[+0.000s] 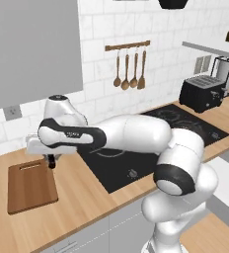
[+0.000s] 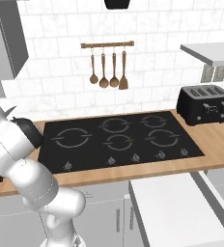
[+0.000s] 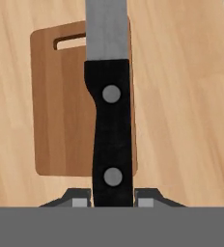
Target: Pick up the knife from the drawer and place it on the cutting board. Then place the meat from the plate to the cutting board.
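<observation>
Knife [image 3: 110,125] pinched by its black handle in pincer [image 3: 113,200], above cutting board [image 3: 61,106]

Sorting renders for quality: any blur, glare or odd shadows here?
Hand view: the knife is soft-edged up close, with no glare on its blade, over the cutting board. Left base view: even light, no visible shadow under the gripper. Right base view: flat lighting, the hob without glare.

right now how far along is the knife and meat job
Done: the knife is out of the drawer, clamped between the fingers. In hand: it is held above the cutting board, not yet set down. Left: laying it on the board, then moving the meat over.
</observation>
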Tool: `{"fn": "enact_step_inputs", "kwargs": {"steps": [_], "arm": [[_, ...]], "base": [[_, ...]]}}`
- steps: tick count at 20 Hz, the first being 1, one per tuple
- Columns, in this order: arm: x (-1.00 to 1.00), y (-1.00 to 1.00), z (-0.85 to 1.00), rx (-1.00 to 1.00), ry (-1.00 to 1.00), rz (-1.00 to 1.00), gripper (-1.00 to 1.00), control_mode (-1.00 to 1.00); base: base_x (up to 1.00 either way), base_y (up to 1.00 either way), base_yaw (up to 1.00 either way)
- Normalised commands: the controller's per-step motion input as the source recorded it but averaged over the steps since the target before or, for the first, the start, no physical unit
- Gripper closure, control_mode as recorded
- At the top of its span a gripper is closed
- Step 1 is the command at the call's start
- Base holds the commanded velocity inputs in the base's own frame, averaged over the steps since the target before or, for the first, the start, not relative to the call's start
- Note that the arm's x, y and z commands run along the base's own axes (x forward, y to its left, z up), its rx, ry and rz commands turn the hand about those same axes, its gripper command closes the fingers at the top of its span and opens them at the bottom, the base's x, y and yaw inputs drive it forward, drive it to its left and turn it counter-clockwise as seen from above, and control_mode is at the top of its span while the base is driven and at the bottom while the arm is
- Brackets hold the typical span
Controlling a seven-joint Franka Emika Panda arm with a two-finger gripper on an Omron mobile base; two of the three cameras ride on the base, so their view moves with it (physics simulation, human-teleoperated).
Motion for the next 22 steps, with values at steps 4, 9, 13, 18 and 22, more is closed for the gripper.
{"fn": "enact_step_inputs", "kwargs": {"steps": [4,9,13,18,22], "arm": [[-0.15,0.40,-0.20,-0.06,0.00,-0.14,1.00,-1.00],[0.00,0.56,-0.27,-0.09,0.11,-0.03,1.00,-1.00],[0.00,0.50,-0.33,-0.08,0.12,-0.01,1.00,-1.00],[0.05,0.59,-0.26,-0.14,0.16,0.00,1.00,-1.00],[0.06,0.57,-0.05,-0.21,0.10,0.00,1.00,-1.00]], "base": [[0.00,0.00,0.00],[0.00,0.00,0.00],[0.00,0.00,0.00],[0.00,0.00,0.00],[0.00,0.00,0.00]]}}
